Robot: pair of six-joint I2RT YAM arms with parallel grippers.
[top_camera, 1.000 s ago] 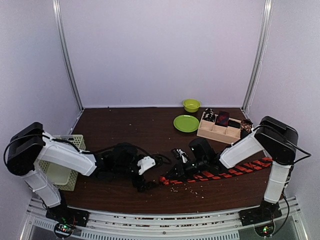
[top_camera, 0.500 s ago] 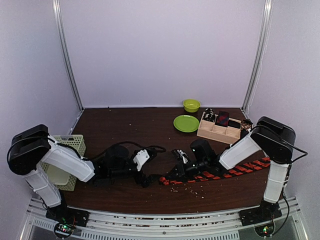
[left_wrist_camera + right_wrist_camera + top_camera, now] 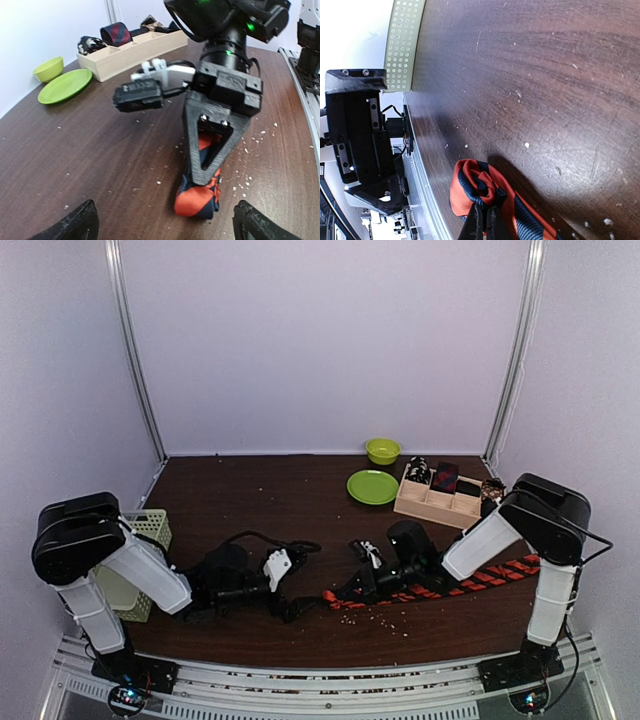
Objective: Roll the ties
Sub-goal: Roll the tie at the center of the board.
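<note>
**Striped tie's roll barely begun**

The right gripper is pinching the doubled-over end of the orange-red striped tie, low and centre in the overhead view. The rest is lying flat toward the right edge, unrolled. The left gripper is hovering beside it, fingers spread and empty. Rolled ties are sitting in the wooden tray, upper right. No legible writing is showing.
</note>
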